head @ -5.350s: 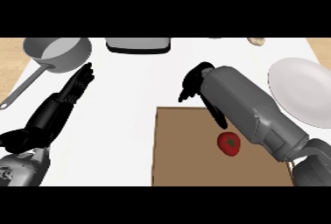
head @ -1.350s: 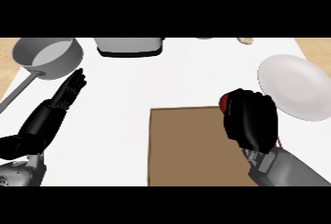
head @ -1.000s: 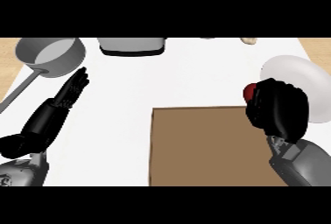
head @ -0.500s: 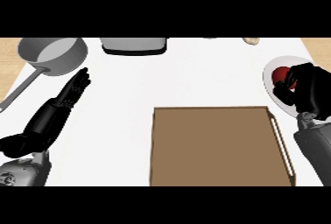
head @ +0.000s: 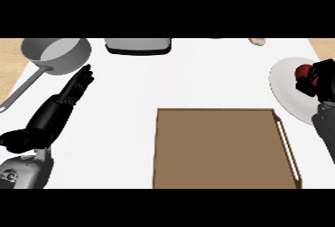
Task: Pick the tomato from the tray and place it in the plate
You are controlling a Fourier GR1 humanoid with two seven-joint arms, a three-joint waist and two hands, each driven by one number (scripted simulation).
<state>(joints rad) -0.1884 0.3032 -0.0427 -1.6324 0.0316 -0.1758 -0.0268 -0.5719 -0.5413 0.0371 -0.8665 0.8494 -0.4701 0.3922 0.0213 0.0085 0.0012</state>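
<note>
Red tomato [head: 302,71] was sitting over the white plate [head: 285,91] at the right edge of the frame, with the right hand [head: 321,82] curled around it, fingers clamped on the fruit. Couldn't tell if it was actually resting on the plate or hanging just above it. The brown tray [head: 222,148] in the lower middle had nothing on it.

My guess at what could go wrong: tomatoes are round, so if the fingers let go while it's above the plate or off toward the rim, it could roll right off onto the counter. The fingers could also nudge it on the way out.

Left hand [head: 68,99] was resting at the left, fingers straight, near the grey saucepan [head: 56,53] in the upper left.
</note>
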